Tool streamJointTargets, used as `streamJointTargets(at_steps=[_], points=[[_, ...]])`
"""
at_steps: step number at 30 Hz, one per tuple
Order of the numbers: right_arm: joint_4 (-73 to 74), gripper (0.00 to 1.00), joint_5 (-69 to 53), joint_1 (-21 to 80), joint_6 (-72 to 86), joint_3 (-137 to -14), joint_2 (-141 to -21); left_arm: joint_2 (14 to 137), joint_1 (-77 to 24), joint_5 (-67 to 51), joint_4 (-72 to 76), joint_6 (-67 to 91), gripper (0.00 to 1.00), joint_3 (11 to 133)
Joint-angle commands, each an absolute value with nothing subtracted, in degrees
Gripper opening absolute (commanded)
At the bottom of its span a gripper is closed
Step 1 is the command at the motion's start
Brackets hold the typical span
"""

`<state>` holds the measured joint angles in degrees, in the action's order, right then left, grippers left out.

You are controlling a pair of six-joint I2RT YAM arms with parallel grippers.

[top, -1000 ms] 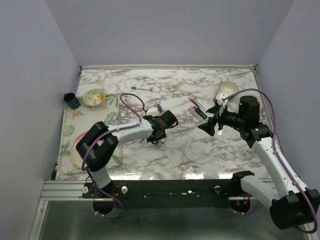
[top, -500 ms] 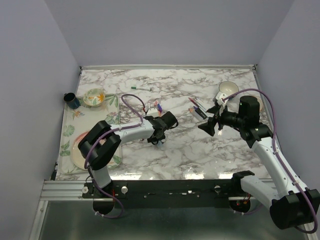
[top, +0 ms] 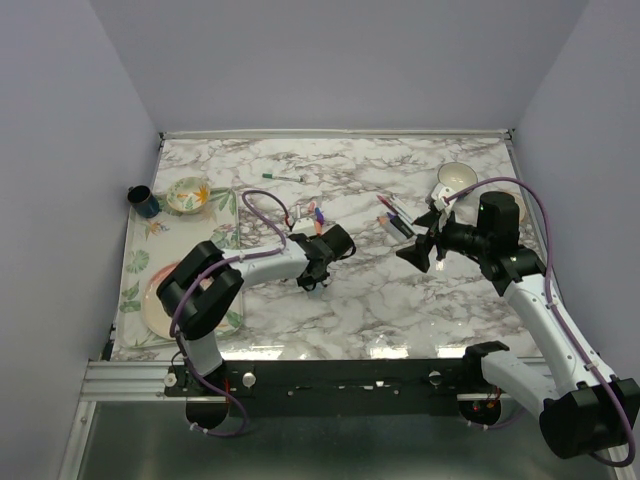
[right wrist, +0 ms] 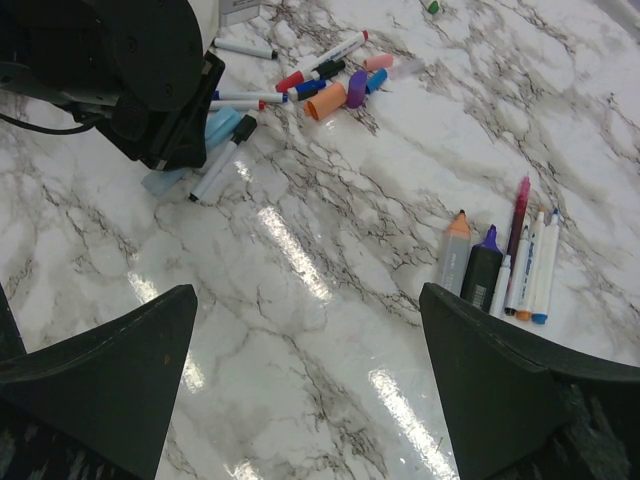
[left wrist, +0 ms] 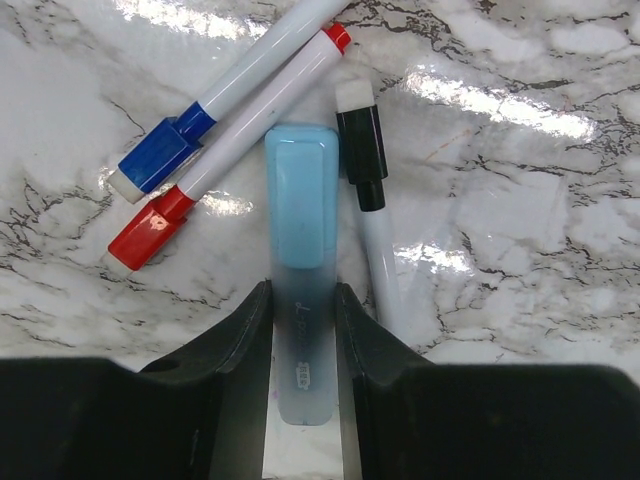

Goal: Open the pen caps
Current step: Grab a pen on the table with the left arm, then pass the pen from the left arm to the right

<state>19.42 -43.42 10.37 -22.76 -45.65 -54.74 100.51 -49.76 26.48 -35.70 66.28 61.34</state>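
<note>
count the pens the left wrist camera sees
4: blue-capped pen upper left, red-capped pen just below it, light blue highlighter flanked by the left gripper, black-capped pen right of it. Others may lie outside this view.

Blue cap (left wrist: 160, 157) and red cap (left wrist: 150, 228) fitted on side-by-side white pens (left wrist: 262, 78), black cap (left wrist: 362, 150) fitted nearby, orange cap (right wrist: 325, 101) and purple cap (right wrist: 356, 89) loose, side by side

A broad stretch of bare table (right wrist: 330, 380) is left open under the widely spread right tool (right wrist: 305, 295), bounded by the cluster of pen caps (right wrist: 325, 102) on the left and the row of uncapped pens (right wrist: 505, 265) on the right. Little room is left around the light blue highlighter (left wrist: 300, 200), which is flanked closely by the left tool (left wrist: 301, 290). A black-capped pen (left wrist: 362, 160) lies just beside it on the right, and a red-capped pen (left wrist: 235, 140) just beside its far left corner.
</note>
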Motion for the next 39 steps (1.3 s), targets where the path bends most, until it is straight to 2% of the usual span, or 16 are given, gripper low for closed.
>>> streamJointTargets(at_steps=[1, 14, 17, 20, 25, 32, 39], points=[[20.21, 1.00, -44.47, 10.11, -23.64, -47.02, -54.84, 98.88, -50.10, 27.69, -35.95, 67.59, 0.24, 59.15], [20.21, 1.00, -45.26, 10.11, -23.82, -46.76, -55.11, 85.44, -51.06, 25.76, -33.41, 61.98, 0.11, 55.38], [20.39, 1.00, -46.23, 10.11, -23.73, -46.67, -55.37, 81.22, -51.06, 21.82, -28.58, 59.42, 0.06, 52.39], [20.92, 1.00, -47.98, 10.11, -23.73, -46.76, -55.81, 76.48, -51.06, 16.64, -19.80, 55.29, 0.05, 47.84], [23.11, 1.00, -52.90, 10.20, -24.26, -47.37, -57.65, 68.74, -50.98, 8.80, -0.28, 49.93, 0.02, 39.30], [24.70, 1.00, -58.09, 10.28, -22.59, -47.99, -61.52, 68.99, -50.89, 6.15, 7.20, 49.65, 0.01, 40.60], [24.26, 0.99, -58.80, 11.42, -20.66, -48.08, -64.24, 74.17, -50.89, 4.83, 14.57, 53.16, 0.01, 43.68]])
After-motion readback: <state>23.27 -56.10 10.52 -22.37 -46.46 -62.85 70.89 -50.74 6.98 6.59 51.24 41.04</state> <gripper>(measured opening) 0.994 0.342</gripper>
